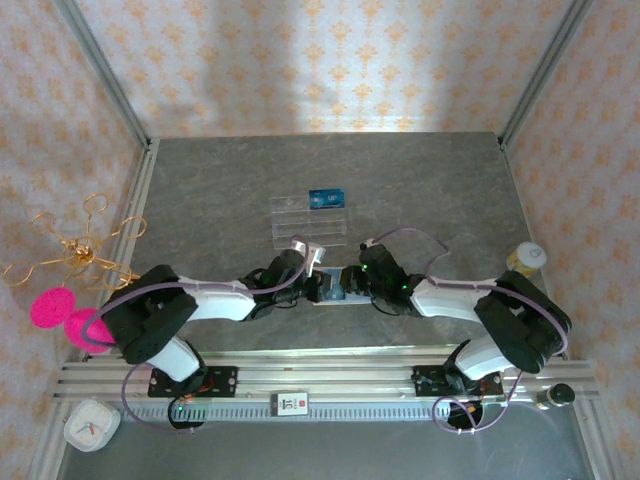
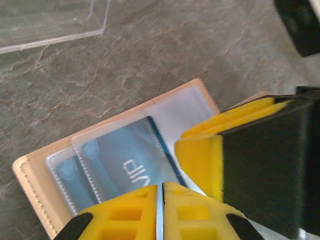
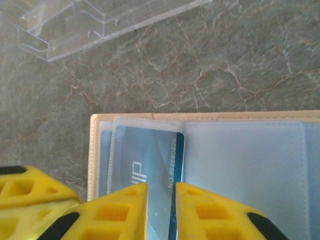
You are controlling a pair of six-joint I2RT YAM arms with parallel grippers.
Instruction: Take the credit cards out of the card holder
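Where beige card holder point(image 3: 200, 116) lies open, left gripper point(image 2: 160, 210) barely open, right gripper point(image 3: 161, 210) slightly parted over glossy blue credit card point(image 3: 150, 150).

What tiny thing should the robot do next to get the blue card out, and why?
Probably lower the right gripper and pinch the blue credit card's edge. Its jaws stand slightly apart above that card, which sits in the card holder's clear pocket, and the left gripper is barely open nearby.

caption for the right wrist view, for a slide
Right gripper, slightly open, over a blue card sleeved in the open beige card holder.
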